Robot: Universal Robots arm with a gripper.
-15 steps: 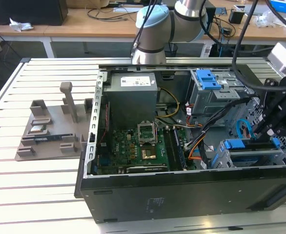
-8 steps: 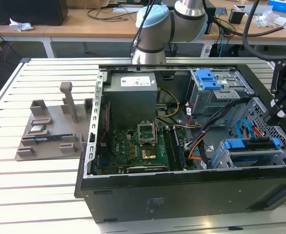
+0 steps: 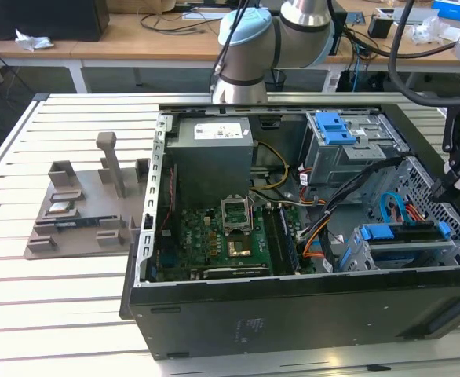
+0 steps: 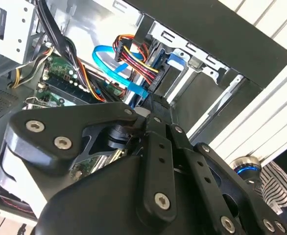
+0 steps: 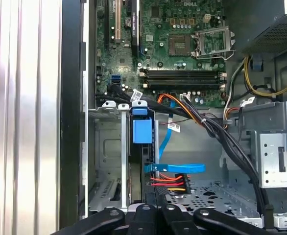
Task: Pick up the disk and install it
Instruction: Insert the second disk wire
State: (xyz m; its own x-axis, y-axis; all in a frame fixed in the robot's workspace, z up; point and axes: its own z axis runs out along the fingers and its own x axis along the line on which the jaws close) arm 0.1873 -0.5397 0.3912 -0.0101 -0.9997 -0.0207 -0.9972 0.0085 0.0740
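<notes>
The disk (image 3: 403, 234) lies in the lower drive cage (image 3: 387, 258) at the front corner of the open computer case on the exterior view's right, its blue rails showing along its edge. In the first wrist view the disk (image 5: 144, 161) stands on edge in the cage slot (image 5: 109, 147) under a blue tab. My gripper (image 3: 438, 190) hangs shut just above the disk's cable end, apart from it. Its black fingers (image 5: 155, 198) meet with nothing visible between them, as the second wrist view (image 4: 151, 105) also shows.
Blue data cable (image 5: 175, 168) and a red-orange power cable bundle (image 5: 170, 181) lie close to the gripper. Another grey cage with a blue bracket (image 3: 332, 126) stands further back. Motherboard (image 3: 222, 236) and power supply (image 3: 213, 153) fill the case. A grey fixture (image 3: 81, 208) sits on the slatted table.
</notes>
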